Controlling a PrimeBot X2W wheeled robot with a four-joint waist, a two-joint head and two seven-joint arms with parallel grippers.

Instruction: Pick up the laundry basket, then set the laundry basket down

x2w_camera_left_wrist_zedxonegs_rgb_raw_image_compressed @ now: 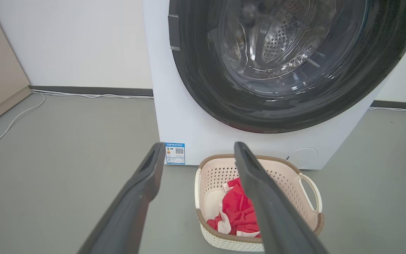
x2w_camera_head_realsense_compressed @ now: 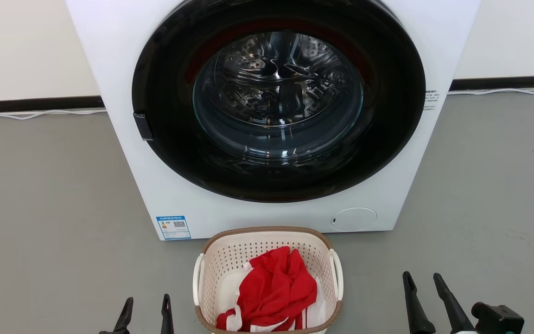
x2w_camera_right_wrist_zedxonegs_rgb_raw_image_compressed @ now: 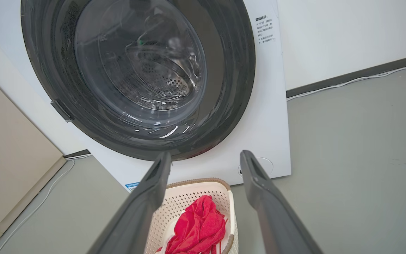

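cream laundry basket point(x2w_camera_head_realsense_compressed: 230, 255) holding red cloth point(x2w_camera_head_realsense_compressed: 276, 287) sits before washing machine point(x2w_camera_head_realsense_compressed: 109, 69).

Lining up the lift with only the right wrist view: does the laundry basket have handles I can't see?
Observer: Yes, the laundry basket has a white loop handle on each side.
Operator: Where's the left pincer?
Observer: The left pincer is open, left of the basket, apart from it.
Operator: Is cloth draped over the near rim?
Observer: No, the red cloth lies inside.
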